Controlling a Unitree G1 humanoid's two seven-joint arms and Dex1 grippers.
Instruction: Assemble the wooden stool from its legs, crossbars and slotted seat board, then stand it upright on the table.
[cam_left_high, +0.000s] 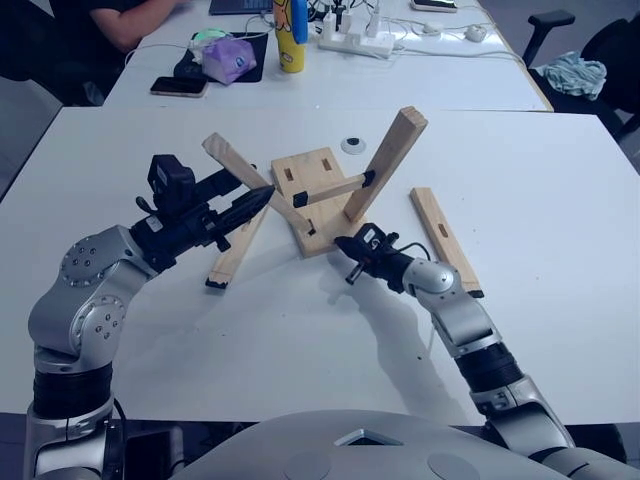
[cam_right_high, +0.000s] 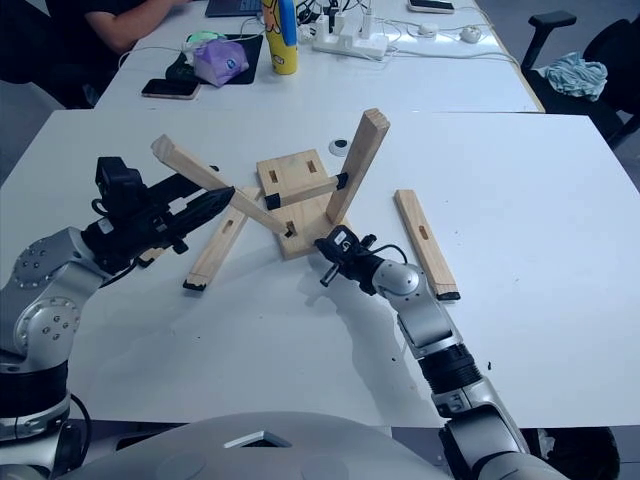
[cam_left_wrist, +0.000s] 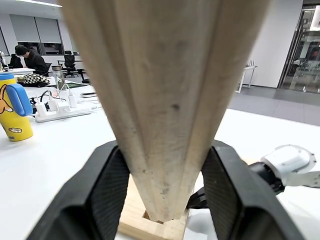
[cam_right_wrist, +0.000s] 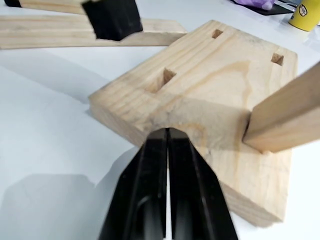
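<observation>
Two legs lie loose, the first observer says. One leg (cam_left_high: 233, 252) is flat on the surface (cam_left_high: 560, 190) just left of the seat board (cam_left_high: 308, 172). Another leg (cam_left_high: 446, 240) is flat to the board's right, just beside the right arm.

The second observer agrees, and adds that the board itself lies flat near the middle of the surface with its slots facing up. A tilted leg (cam_left_high: 385, 165) stands in its near right part. A black-tipped crossbar (cam_left_high: 333, 189) juts from that leg across the top of the board.

And the claws, the first asks?

The left claw (cam_left_high: 260, 198) is clamped on a slanted leg (cam_left_high: 232, 163), the second replies, with its pads (cam_left_wrist: 107, 195) pressed to both sides of the wood. That leg's lower end is held above the board near its front edge. The right claw (cam_left_high: 350, 247) has its fingers pressed together with nothing between them. Its tips are at the board's near edge.

Anything in the way?

The crossbar hangs over the board between the two raised legs, the second says, and the slanted leg crosses above the loose one on the left. A small round disc (cam_left_high: 353, 145) sits just behind the board. Well apart, on the far table, are a yellow bottle (cam_left_high: 290, 35), a power strip (cam_left_high: 357, 42) and a phone (cam_left_high: 178, 87).
</observation>
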